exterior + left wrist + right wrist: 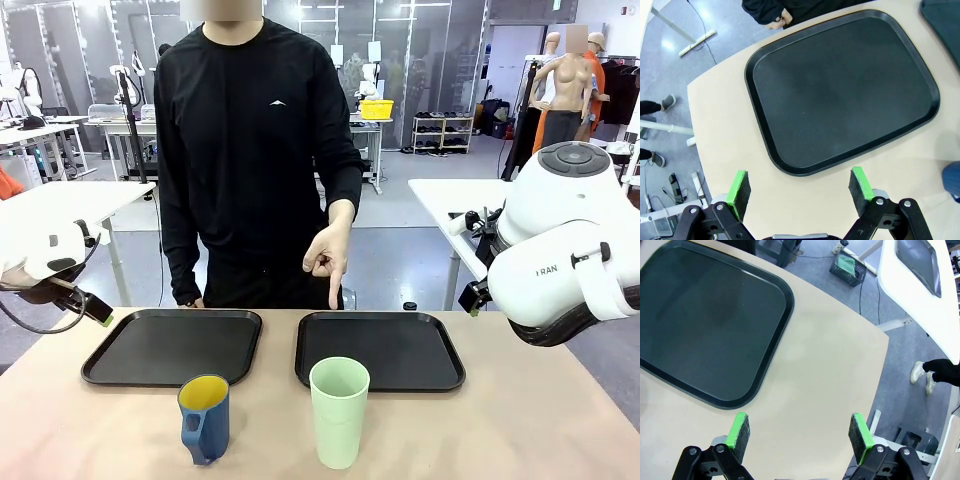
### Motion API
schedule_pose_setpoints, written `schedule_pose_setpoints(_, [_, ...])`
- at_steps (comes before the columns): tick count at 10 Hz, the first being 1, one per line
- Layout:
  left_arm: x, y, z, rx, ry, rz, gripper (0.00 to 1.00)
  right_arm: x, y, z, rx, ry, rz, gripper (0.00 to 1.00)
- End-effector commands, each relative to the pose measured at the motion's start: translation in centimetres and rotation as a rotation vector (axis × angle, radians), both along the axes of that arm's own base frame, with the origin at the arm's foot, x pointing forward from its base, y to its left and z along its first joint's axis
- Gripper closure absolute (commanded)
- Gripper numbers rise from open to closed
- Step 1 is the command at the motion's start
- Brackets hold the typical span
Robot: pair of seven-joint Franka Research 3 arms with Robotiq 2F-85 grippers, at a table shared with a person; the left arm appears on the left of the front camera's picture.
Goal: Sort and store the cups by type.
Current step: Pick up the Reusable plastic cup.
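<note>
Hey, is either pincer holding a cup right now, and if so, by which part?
Nothing is held. The left pincer and the right pincer are both open and empty; the mug and tumbler stand untouched.

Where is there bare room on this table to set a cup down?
Both black trays are bare: the left tray and the right tray, though the person's hand points down over the right one's far edge. Bare tabletop also lies right of the right tray. Crowded: the near middle, where the blue mug and green tumbler stand before the trays.
</note>
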State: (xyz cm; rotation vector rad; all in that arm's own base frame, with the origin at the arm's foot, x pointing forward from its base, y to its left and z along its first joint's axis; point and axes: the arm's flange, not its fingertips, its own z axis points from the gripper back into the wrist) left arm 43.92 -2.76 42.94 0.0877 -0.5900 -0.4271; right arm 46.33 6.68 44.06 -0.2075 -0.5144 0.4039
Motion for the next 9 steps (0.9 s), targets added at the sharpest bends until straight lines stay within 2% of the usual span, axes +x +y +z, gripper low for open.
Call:
schedule_pose_setpoints(1, [-0.03, 0.09, 0.04, -0.005, -0.001, 0.002, 0.00, 0.10, 0.04, -0.13, 0.010, -0.001, -0.002, 0.00])
schedule_pose_setpoints(9, [-0.03, 0.09, 0.04, -0.005, -0.001, 0.002, 0.00, 0.10, 0.04, -0.13, 0.010, -0.001, -0.002, 0.00])
